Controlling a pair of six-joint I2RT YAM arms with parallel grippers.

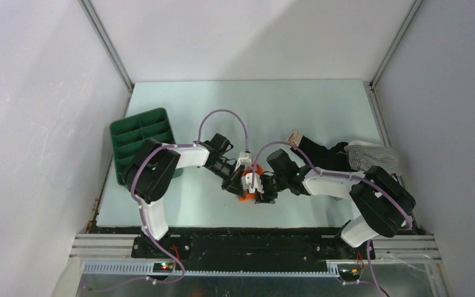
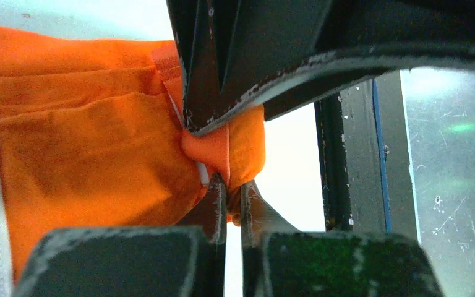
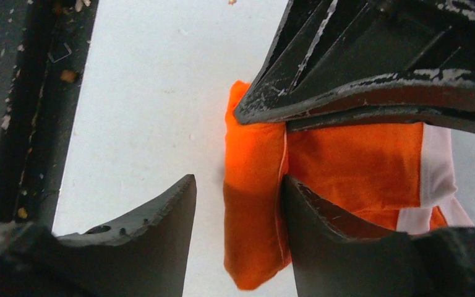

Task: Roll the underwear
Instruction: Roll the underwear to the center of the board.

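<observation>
Mid-roll, the left tool (image 2: 232, 193) clamps the folded orange fabric underwear (image 2: 99, 154); the right tool (image 3: 238, 207), apart astride its end, should close.

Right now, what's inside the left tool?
A fold of the orange underwear is pinched in the left tool, which is shut. How far the fabric reaches inside the grip is hidden.

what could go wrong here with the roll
The left claw pinches only a thin fold of the underwear, so it may slip and the roll may come undone. The right claw stands open with the underwear's edge against one side only; closing may miss it. Both claws crowd together and could bump.
</observation>
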